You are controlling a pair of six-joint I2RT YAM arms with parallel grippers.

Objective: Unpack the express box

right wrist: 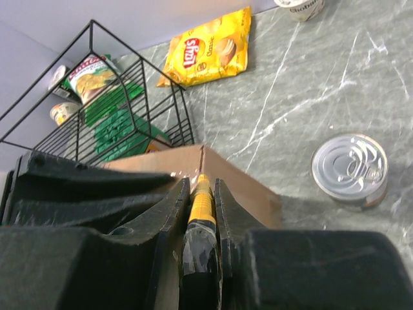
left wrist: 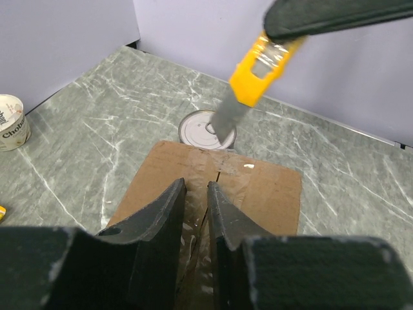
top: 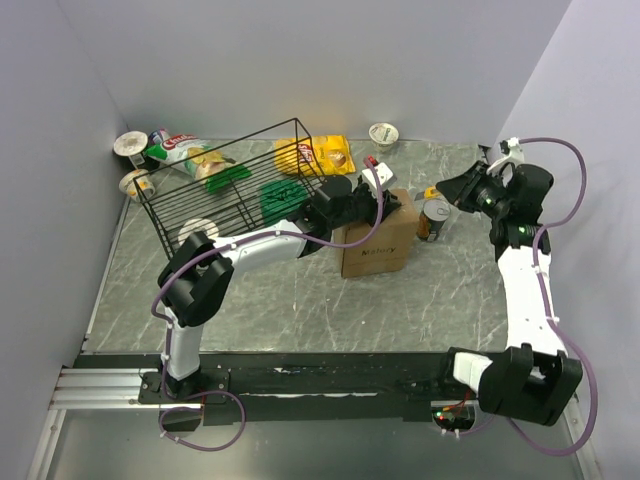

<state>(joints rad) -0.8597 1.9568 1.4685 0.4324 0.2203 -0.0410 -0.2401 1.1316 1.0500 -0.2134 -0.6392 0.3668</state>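
Right jaws [right wrist: 201, 194] grip yellow cutter [left wrist: 248, 87] above upright express box [top: 377, 243]; left jaws [left wrist: 195, 194] near-closed, empty.

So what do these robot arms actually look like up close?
Both arms mix white link sections with chunky black joint housings, and a purple cable loops along each. The left gripper and right gripper each end in two flat, matte black fingers, scuffed grey at the edges.

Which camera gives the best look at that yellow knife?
The left wrist view: the yellow utility knife hangs in the open there, grey blade aimed down at the express box. The right wrist view shows only a yellow strip pinched between the right arm's jaws. From the top view it is just a small yellow speck.
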